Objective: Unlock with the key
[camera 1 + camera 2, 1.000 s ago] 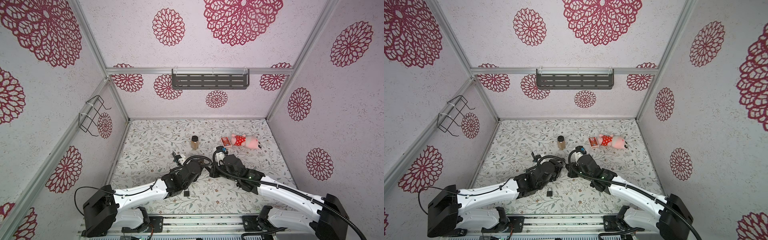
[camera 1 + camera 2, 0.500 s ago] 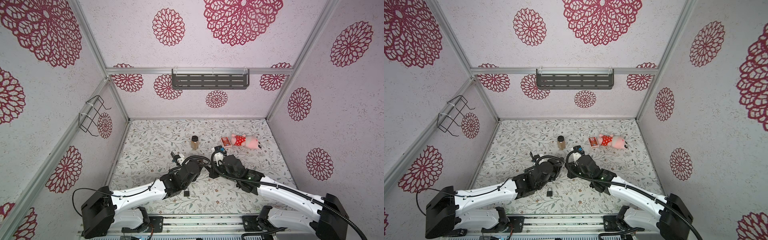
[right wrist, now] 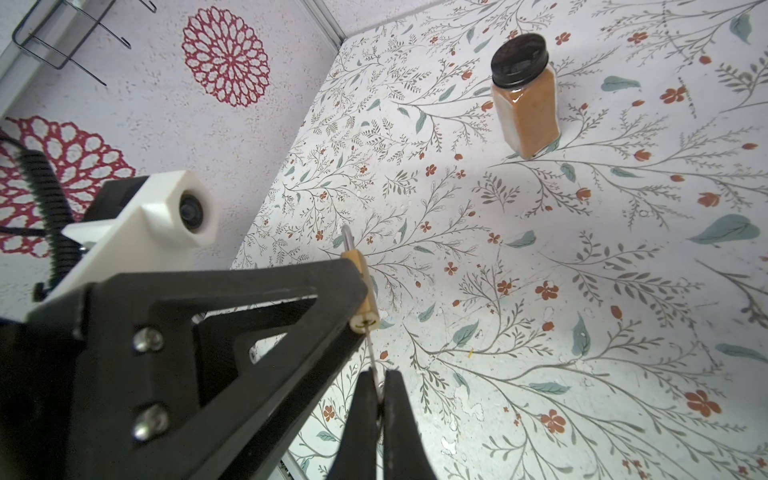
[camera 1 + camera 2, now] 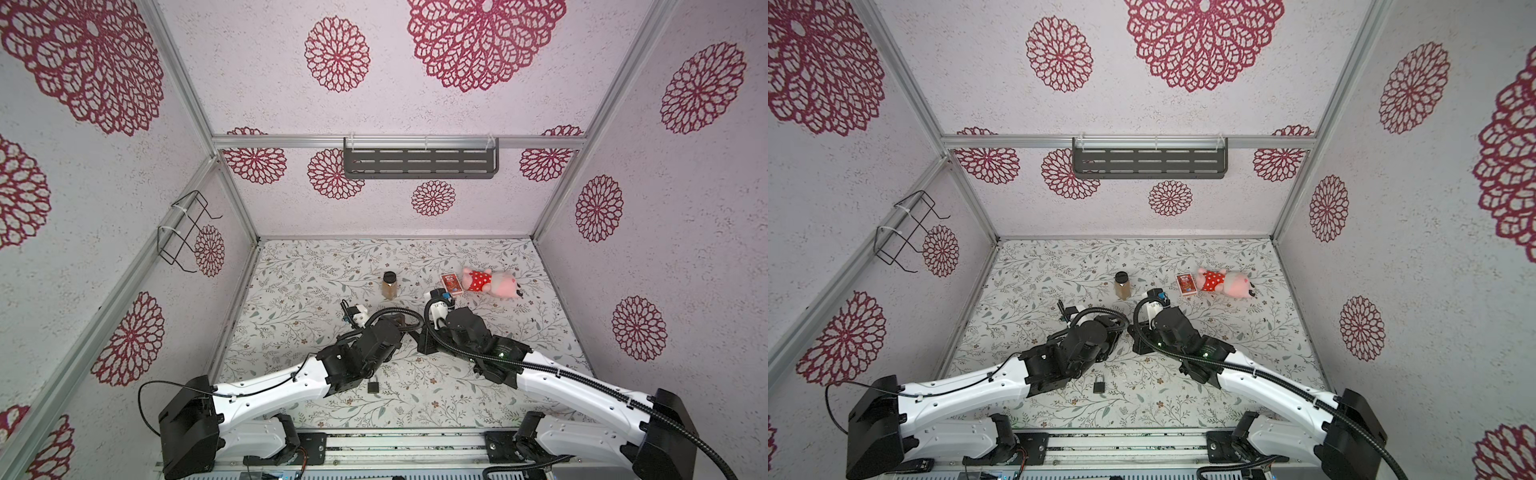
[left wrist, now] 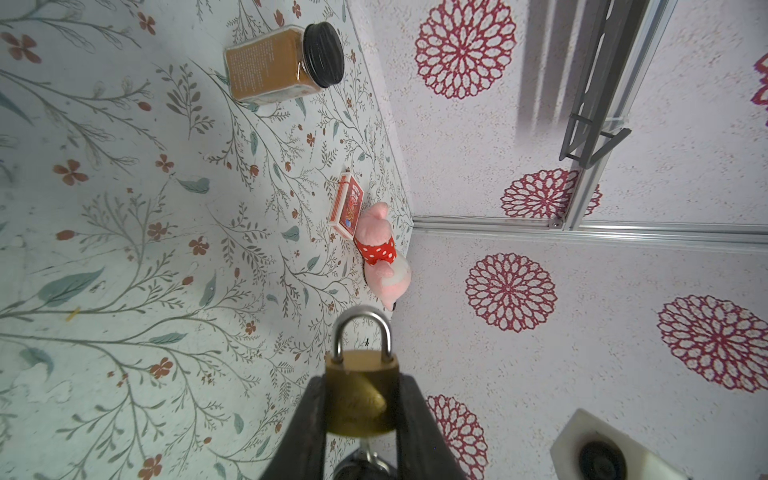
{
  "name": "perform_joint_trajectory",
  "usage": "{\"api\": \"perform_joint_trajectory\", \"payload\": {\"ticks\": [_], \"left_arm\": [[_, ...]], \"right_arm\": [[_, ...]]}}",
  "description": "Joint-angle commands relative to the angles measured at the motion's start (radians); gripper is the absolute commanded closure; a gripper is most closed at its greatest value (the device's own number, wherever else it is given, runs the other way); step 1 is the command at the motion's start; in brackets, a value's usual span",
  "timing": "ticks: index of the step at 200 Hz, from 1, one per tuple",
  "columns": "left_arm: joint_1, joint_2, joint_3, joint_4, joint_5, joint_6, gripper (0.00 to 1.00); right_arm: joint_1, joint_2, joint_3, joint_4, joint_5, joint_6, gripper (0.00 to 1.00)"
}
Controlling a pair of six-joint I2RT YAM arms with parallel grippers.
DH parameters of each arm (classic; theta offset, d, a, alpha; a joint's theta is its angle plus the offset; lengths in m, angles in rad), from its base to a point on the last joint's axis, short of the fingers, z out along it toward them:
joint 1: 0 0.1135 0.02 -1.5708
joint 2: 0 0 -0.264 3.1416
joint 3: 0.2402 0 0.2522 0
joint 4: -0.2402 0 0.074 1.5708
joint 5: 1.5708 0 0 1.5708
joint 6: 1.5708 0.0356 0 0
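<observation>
The left hand (image 5: pixel 362 401) clamps the brass padlock (image 5: pixel 360 368) by its two sides, in the air over the middle of the worktop (image 5: pixel 124 249). The right hand (image 3: pixel 377 384) is clenched on the key (image 3: pixel 371 347), whose blade sits in the keyhole. The turn should probably be a pure roll about the blade's axis, against a firm left grip, with no sideways pull. The body is small and yellow-brass. Its steel shackle (image 5: pixel 362 328) looks seated on both legs, so it is not yet unlocked.

2 arms (image 4: pixel 582 390): white link shells (image 4: pixel 270 384), black joint housings (image 4: pixel 365 349), black bases (image 4: pixel 187 432). Black ribbed cable hoses (image 3: pixel 50 208), thin black wire (image 4: pixel 143 399). Black triangular finger (image 3: pixel 249 282) w/ 2 silver screws (image 3: pixel 143 340). White cam mount (image 3: pixel 158 216). Green LED (image 4: pixel 503 354) on R one.
</observation>
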Motion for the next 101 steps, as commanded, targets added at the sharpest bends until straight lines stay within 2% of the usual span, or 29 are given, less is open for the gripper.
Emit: {"api": "perform_joint_trajectory", "payload": {"ticks": [1,46,101], "left_arm": [[-0.040,-0.011,0.003,-0.120,0.055,0.022,1.00],[-0.024,-0.012,0.009,-0.104,0.064,0.027,1.00],[-0.018,-0.018,-0.008,-0.006,0.093,-0.014,1.00]], "right_arm": [[-0.024,-0.012,0.069,0.086,0.110,0.020,1.00],[-0.009,-0.007,0.046,0.076,0.118,0.036,1.00],[0.059,0.002,-0.008,0.150,0.212,0.079,1.00]]}}
